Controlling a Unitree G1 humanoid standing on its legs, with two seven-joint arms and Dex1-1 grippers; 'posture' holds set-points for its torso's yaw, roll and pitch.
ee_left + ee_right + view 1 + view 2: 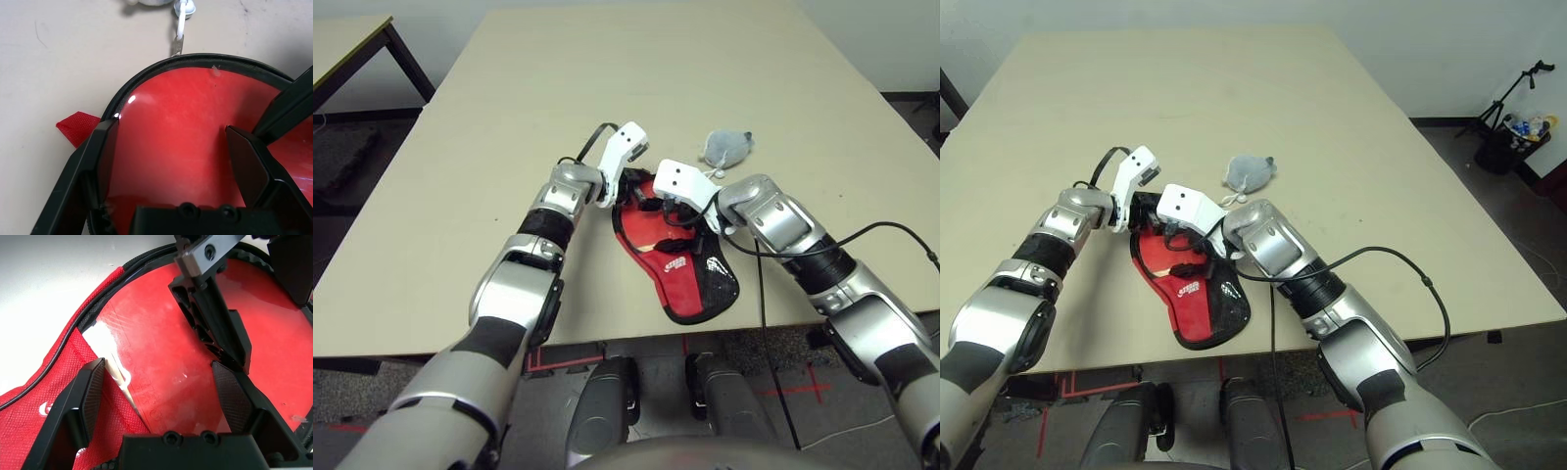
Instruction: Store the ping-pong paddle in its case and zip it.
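Your left gripper (168, 147) and right gripper (159, 384), jaws wide, over the paddle (161, 340) lying in its open case (690, 279) on the tabletop (607, 88)

Paddle in open case, near table edge.
Case (690, 279): red fabric, black edging, white logo, lying flat, narrow end toward the robot. Ping-pong paddle (161, 362): red face up inside; handle apparently tucked under the flap.
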